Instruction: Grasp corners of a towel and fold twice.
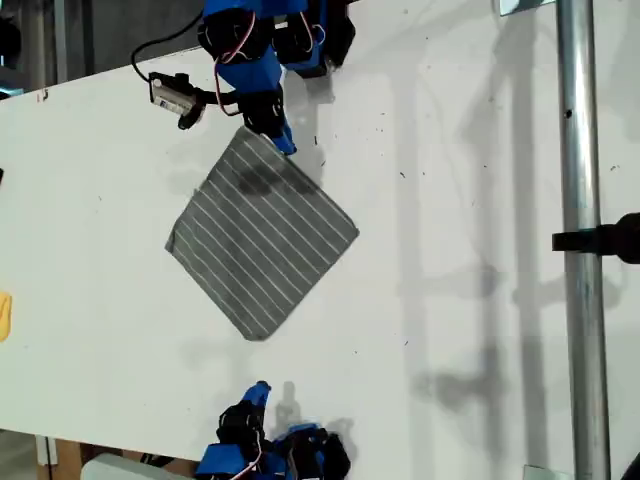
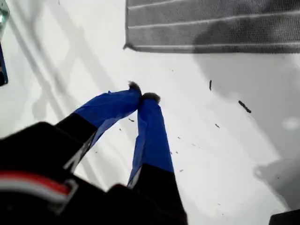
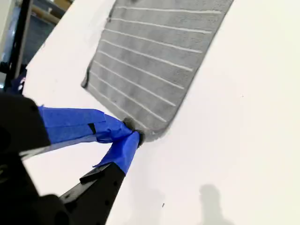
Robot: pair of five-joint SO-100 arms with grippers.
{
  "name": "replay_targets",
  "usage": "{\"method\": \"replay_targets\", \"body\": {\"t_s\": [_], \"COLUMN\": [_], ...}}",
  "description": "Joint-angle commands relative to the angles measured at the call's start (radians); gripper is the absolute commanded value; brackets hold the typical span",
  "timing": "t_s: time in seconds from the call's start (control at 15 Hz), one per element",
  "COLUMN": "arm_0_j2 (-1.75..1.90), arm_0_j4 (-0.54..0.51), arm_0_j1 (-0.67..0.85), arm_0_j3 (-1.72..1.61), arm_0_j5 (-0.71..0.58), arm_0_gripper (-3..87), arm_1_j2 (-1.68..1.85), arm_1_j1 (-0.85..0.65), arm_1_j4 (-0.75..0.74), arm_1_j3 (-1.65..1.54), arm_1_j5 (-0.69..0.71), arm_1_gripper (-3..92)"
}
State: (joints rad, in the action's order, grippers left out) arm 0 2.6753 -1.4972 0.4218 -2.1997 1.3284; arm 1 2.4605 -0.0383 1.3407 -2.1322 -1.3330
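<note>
The grey towel (image 1: 262, 235) with thin white stripes lies flat on the white table, turned like a diamond. My second gripper (image 3: 133, 133) reaches down from the exterior view's top (image 1: 284, 143). Its blue-taped fingers (image 3: 79, 123) are closed together above the towel's (image 3: 150, 61) nearest corner (image 3: 151, 135). My first gripper (image 2: 142, 97) is shut with nothing in it. It sits near the exterior view's bottom edge (image 1: 260, 390), a short way off the towel's (image 2: 220, 23) edge, whose corner (image 2: 126, 46) lies just ahead.
A metal pole (image 1: 583, 240) with a black clamp (image 1: 600, 240) runs down the exterior view's right. A small white camera module (image 1: 172, 95) on a cable is mounted on the top arm. A yellow object (image 1: 4, 315) shows at the exterior view's left edge.
</note>
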Motion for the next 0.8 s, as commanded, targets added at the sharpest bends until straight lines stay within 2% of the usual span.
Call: {"method": "replay_targets", "body": {"t_s": [0.0,0.27,0.47,0.6,0.67,0.73], "arm_0_j2": [-0.14,-0.379,-0.558,-0.672,-0.699,-0.719], "arm_0_j4": [-0.055,-0.127,-0.155,-0.169,-0.164,-0.163], "arm_0_j1": [0.097,0.244,0.29,0.313,0.328,0.345], "arm_0_j3": [0.201,0.454,0.63,0.726,0.744,0.759], "arm_0_j5": [-0.103,-0.252,-0.334,-0.394,-0.411,-0.423], "arm_0_gripper": [-2.9,-2.9,-2.9,-2.9,-2.9,-2.9], "arm_1_j2": [-0.204,-0.537,-0.712,-0.795,-0.848,-0.893], "arm_1_j1": [0.025,0.058,0.061,0.061,0.061,0.058], "arm_1_j4": [0.032,0.144,0.253,0.316,0.345,0.357], "arm_1_j3": [0.284,0.661,0.879,0.999,1.055,1.083], "arm_1_j5": [0.041,0.072,0.104,0.138,0.169,0.199], "arm_1_gripper": [-0.3,-0.3,1.9,13.0,25.2,31.9]}}
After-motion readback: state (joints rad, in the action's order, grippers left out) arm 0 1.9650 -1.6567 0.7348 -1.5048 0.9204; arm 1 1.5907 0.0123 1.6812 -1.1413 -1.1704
